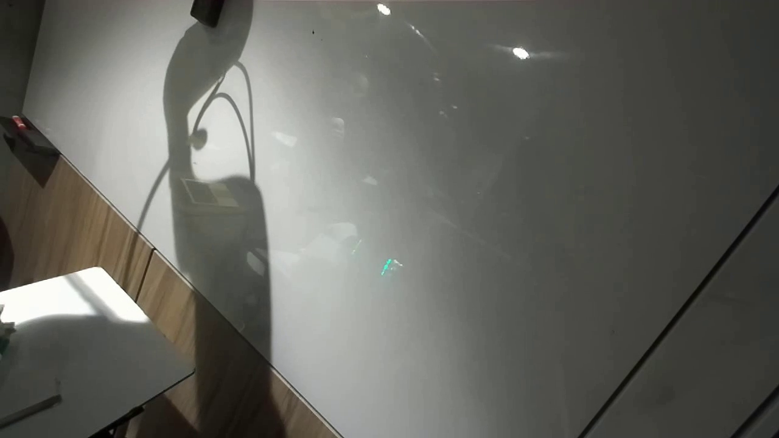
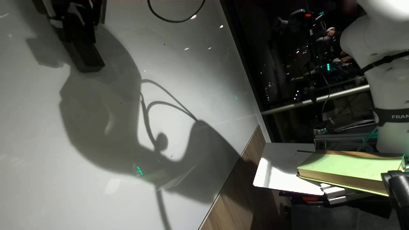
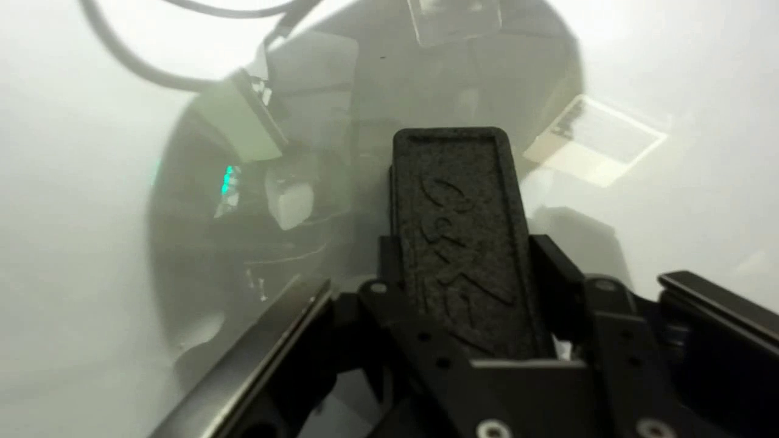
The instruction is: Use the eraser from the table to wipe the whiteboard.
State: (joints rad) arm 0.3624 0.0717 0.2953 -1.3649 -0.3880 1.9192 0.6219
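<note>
- While the fingers [image 3: 560, 292] grip the eraser [image 3: 467, 243] by its long sides, wiping seems the step in hand.
- Its free end juts out before the whiteboard [image 2: 191, 64] (touching or not, I can't tell from where I stand).
- The next move, I'd judge, calls for a steady press against the whiteboard, then a sweep.
- Well apart, the table [image 1: 91, 353] stands near the wood panelling [image 1: 79, 201].

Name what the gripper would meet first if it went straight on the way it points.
Most likely the whiteboard, met first by the eraser clamped in the gripper; whether any gap separates the two surfaces is unclear.
</note>
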